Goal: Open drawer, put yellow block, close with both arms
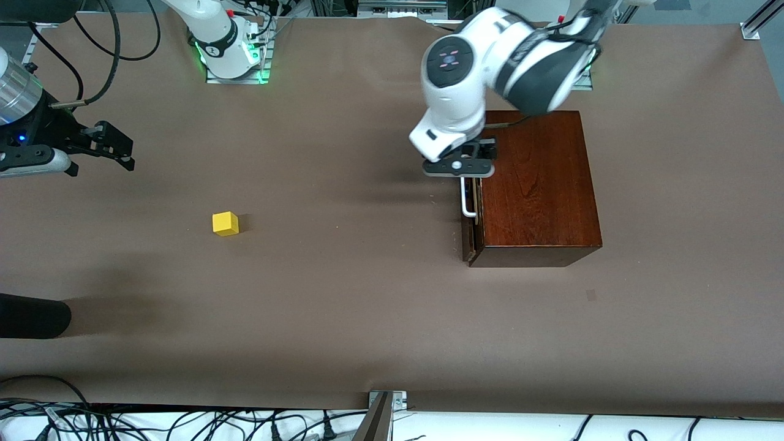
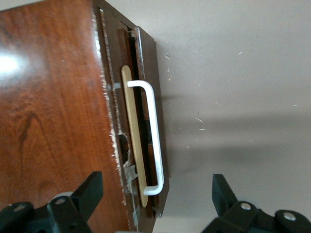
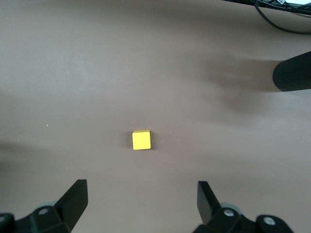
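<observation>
The dark reddish-brown wooden box (image 1: 539,184) stands toward the left arm's end of the table. Its drawer (image 1: 470,229) is nearly shut, with a white U-shaped handle (image 1: 467,202) on its front. My left gripper (image 1: 459,166) is open and hovers over the handle (image 2: 151,136), one finger over the box top, the other over the table. The yellow block (image 1: 225,223) lies alone on the table toward the right arm's end. My right gripper (image 1: 116,147) is open and empty in the air, and the block (image 3: 141,140) shows in its wrist view, apart from the fingers.
The brown table mat (image 1: 343,294) stretches between the block and the box. A black rounded object (image 1: 30,315) pokes in at the right arm's end, nearer the front camera; it also shows in the right wrist view (image 3: 293,73). Cables lie along the table's near edge.
</observation>
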Tool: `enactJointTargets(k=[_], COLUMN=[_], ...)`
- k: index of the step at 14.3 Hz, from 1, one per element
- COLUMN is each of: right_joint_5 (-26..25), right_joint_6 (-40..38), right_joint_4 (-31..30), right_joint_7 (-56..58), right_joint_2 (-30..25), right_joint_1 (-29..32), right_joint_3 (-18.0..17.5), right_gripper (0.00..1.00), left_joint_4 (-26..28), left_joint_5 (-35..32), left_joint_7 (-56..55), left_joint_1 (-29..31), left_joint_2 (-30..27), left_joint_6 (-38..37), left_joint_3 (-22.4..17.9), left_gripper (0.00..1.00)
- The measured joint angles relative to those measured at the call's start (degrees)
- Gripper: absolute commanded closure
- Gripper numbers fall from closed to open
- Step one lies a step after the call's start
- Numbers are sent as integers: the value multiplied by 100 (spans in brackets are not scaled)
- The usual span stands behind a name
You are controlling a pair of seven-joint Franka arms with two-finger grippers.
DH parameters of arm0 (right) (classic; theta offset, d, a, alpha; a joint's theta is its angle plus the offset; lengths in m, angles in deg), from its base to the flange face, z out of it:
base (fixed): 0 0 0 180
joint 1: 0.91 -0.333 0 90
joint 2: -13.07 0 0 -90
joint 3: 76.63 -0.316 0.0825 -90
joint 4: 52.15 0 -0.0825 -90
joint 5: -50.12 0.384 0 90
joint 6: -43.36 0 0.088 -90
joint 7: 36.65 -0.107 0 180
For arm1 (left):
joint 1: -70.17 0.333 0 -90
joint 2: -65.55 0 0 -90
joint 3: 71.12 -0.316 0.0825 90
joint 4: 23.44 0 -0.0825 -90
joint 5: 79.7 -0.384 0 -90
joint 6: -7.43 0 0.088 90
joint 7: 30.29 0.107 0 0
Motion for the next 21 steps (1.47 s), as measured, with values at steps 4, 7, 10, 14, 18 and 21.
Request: enactJointTargets(k=[4,7,10,14,18,21], right_joint_5=[0,0,0,0,0,0], right_joint_6=[-2,-3,-5,-6,-7,-8], right_joint_4=[3,3,4,4,5,5], right_joint_7=[1,1,1,2,3,5], right_joint_2=[0,0,0,0,0,0], right_joint_1=[0,0,0,0,0,0], right_joint_3=[0,0,0,0,0,-1], right_gripper=[0,0,0,0,0,0], left_joint_4=[245,576,713,743,747,748], left_joint_5=[-221,-490,-539,-649,-932,-970], left_joint_7=[-407,-586,-634,-772,-951,-1092], left_joint_1=[-188,-219,-221,-222,-247,-285], left_joint_2=[282,329,381,571,811,933], left_joint_6=[544,781,888,1113,1206,1299], left_joint_3=[0,0,-2,-4,-4,-5], left_gripper=[0,0,0,0,0,0])
